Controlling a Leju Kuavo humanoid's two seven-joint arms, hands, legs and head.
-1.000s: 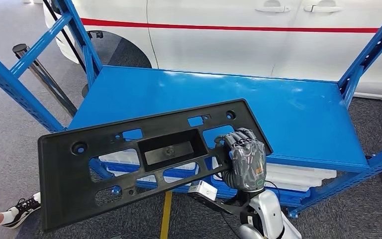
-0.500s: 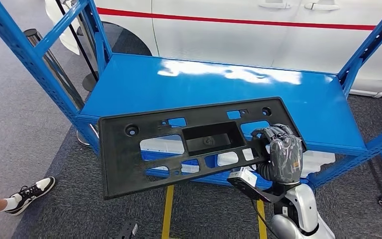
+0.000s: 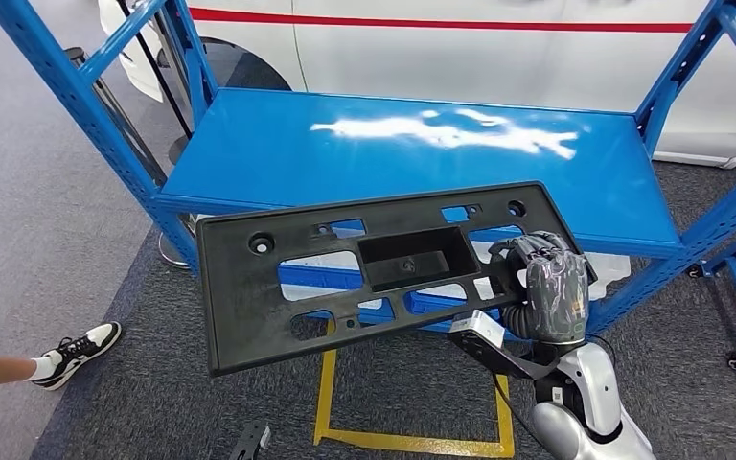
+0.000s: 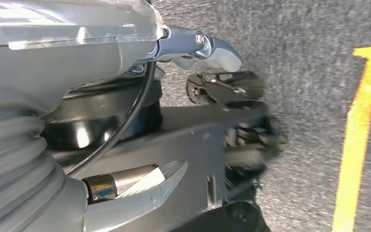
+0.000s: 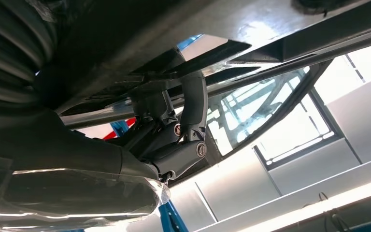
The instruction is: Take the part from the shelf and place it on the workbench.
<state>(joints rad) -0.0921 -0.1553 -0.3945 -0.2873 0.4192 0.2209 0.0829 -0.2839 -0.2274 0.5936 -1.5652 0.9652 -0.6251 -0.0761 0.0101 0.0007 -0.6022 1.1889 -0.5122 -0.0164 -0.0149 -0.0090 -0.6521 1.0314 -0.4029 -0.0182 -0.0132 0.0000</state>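
Note:
The part [image 3: 240,307] is a long black plastic panel with a recessed middle pocket and several cut-outs. My right hand [image 3: 551,292] grips its right end from below and holds it in the air, nearly level, in front of the blue shelf [image 3: 393,144]. The panel hangs past the shelf's front edge, over the carpet. In the right wrist view the panel's underside [image 5: 125,38] lies close over my right hand [image 5: 174,140], whose dark fingers curl up against it. My left hand [image 4: 193,53] hangs beside my body above the floor with nothing in it.
A white car with a red stripe [image 3: 460,48] stands behind the shelf. Blue uprights [image 3: 77,91] flank both ends of the shelf. A person's shoe [image 3: 81,350] is at the left. Yellow floor lines [image 3: 412,441] mark the carpet below the panel.
The whole view has shifted: the shelf sits farther off and more of the yellow floor marking has come into sight. My right hand still grips the panel, which now hangs more level.

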